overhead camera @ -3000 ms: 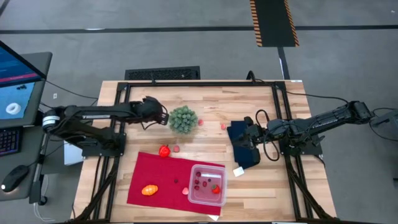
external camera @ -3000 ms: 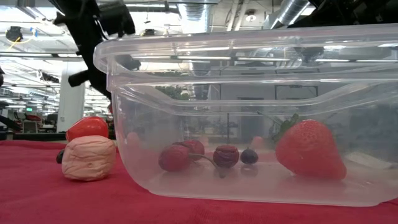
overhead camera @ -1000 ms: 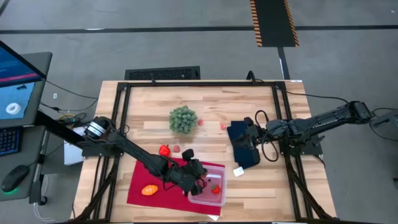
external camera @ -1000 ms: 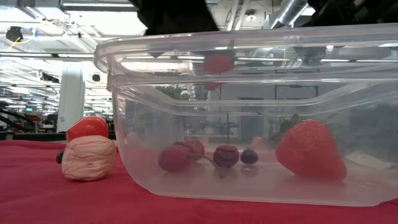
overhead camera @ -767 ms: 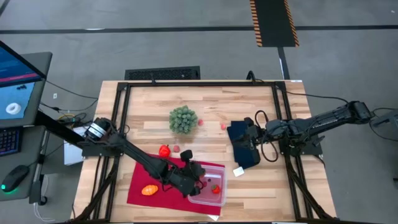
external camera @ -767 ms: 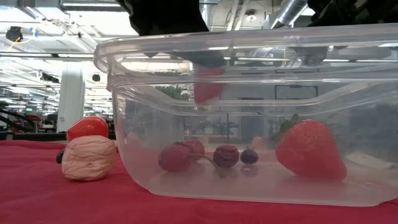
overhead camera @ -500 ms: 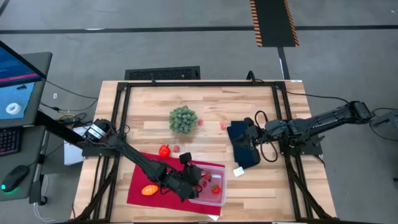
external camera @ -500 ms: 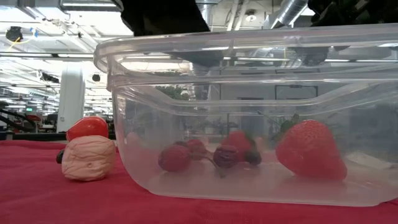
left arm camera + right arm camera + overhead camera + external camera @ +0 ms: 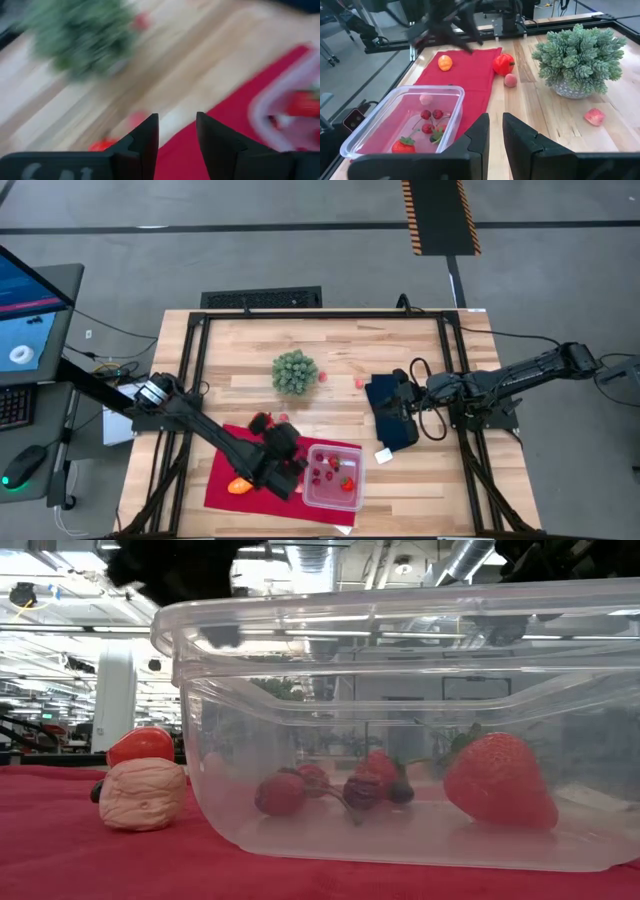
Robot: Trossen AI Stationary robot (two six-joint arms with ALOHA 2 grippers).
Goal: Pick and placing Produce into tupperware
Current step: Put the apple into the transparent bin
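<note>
The tupperware (image 9: 333,477) sits on the right end of the red cloth (image 9: 232,467) at the table's near edge, already holding a big strawberry (image 9: 498,781), a smaller one (image 9: 380,766) and some cherries (image 9: 282,794). The left gripper (image 9: 281,442) hovers over the cloth just left of the box, its fingers (image 9: 144,134) parted with nothing between them. The right gripper (image 9: 398,395) hovers over the blue cloth (image 9: 391,420) well to the right, fingers slightly apart and empty. Loose produce remains: an orange oval (image 9: 238,486) on the cloth, a red pepper (image 9: 503,64) and pink piece (image 9: 510,80) at its far edge, and a pink bit (image 9: 359,382) by the green ball (image 9: 295,371). The small round pieces could roll or squirt from the fingertips if pinched off-centre, and a low arm sweep could nudge the light box.
</note>
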